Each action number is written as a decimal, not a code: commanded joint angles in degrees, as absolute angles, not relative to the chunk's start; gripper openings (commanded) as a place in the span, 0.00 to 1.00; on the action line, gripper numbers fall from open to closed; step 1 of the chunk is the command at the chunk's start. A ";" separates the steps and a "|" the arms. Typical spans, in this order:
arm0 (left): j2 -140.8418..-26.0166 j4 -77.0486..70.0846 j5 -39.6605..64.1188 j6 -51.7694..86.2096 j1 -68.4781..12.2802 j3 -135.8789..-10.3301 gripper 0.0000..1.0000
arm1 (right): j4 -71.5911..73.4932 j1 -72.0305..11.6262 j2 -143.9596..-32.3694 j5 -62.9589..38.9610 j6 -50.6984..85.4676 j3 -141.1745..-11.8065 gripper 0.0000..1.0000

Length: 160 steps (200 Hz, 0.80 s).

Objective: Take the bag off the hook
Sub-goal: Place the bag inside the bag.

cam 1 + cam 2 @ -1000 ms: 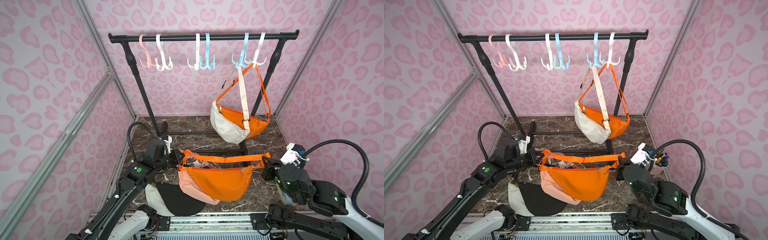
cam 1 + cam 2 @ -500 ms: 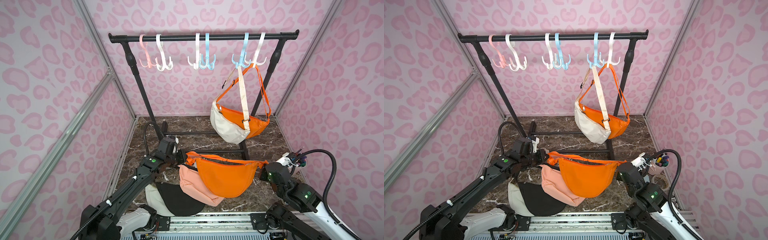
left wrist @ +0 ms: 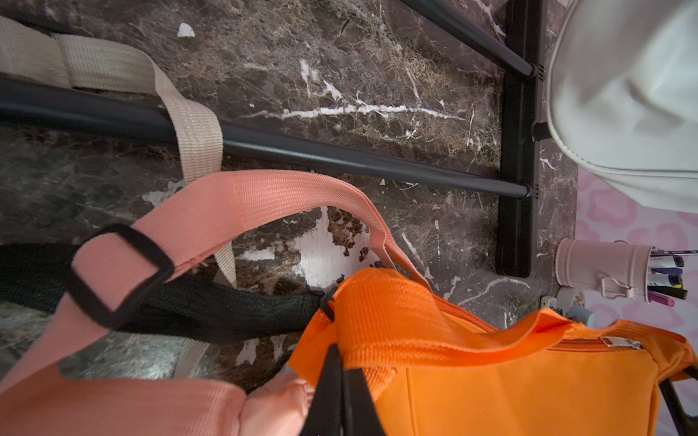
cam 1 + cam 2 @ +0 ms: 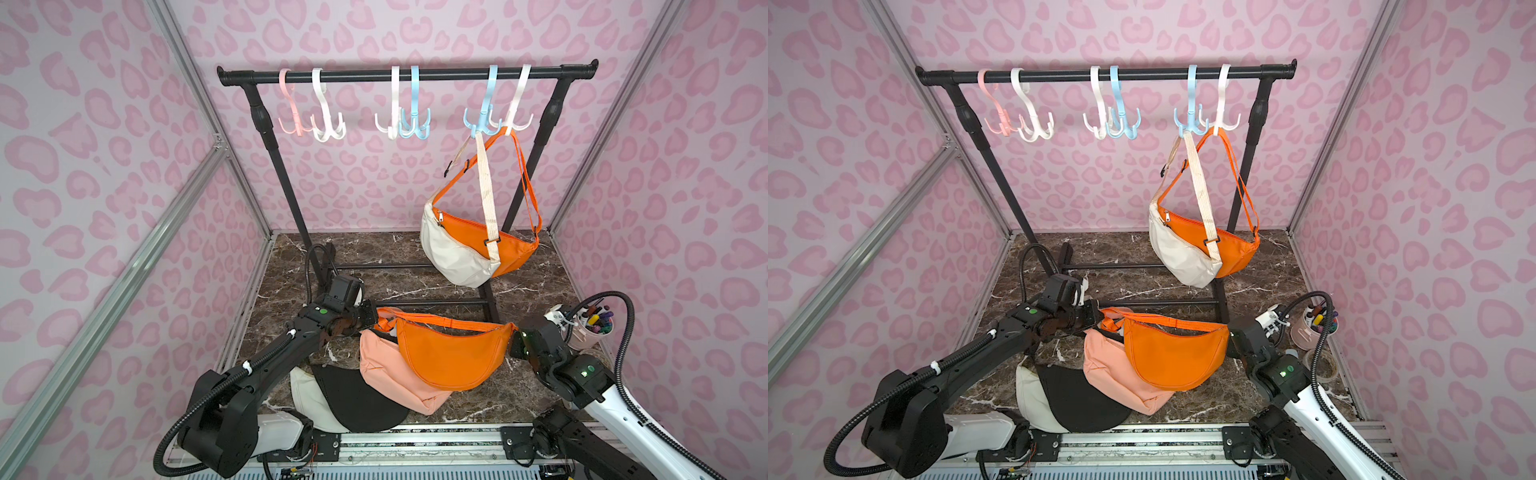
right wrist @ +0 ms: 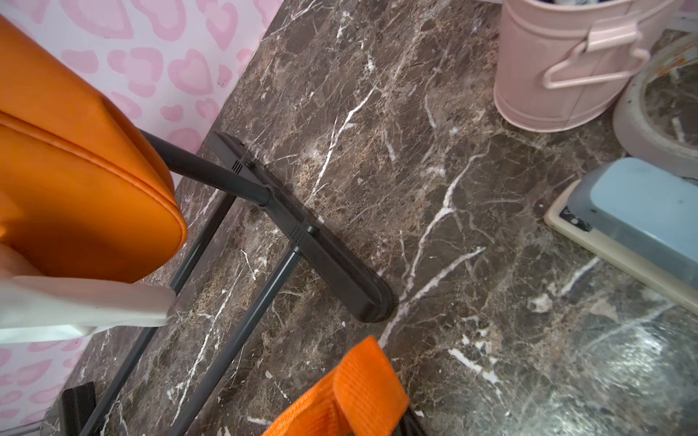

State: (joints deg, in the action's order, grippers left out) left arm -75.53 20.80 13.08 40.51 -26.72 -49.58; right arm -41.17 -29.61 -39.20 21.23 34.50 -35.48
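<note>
An orange bag (image 4: 449,353) hangs low between my two grippers, off the hooks, and its belly rests on a peach bag (image 4: 386,370). My left gripper (image 4: 371,319) is shut on the orange strap (image 3: 377,321) at the bag's left end. At the right end, my right gripper (image 4: 514,338) holds the strap's loop (image 5: 359,389), which covers its jaws in the right wrist view. On the black rail (image 4: 407,76), a second orange bag (image 4: 498,249) and a cream bag (image 4: 453,257) hang from the blue hook (image 4: 484,120) and the white hook (image 4: 517,120).
A black bag and a cream bag (image 4: 349,399) lie by the peach one near the front edge. The rack's base bars (image 4: 415,301) run across the marble floor just behind the held bag. A pink pen cup (image 4: 590,332) and a tape roll (image 4: 1323,365) stand by my right arm. Pink walls enclose three sides.
The two grippers have come closer together. The orange bag has shifted slightly right and now sags onto the peach bag. My right arm has dropped lower.
</note>
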 commanded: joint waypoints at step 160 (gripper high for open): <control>-73.07 23.03 10.85 40.57 -26.58 -54.50 0.78 | -41.69 -26.63 -32.21 24.32 40.00 -35.35 0.60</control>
State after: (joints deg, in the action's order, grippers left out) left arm -74.22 22.48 11.05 40.42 -26.72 -54.24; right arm -41.87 -26.61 -32.45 23.62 40.01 -35.14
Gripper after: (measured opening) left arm 0.746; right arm 0.604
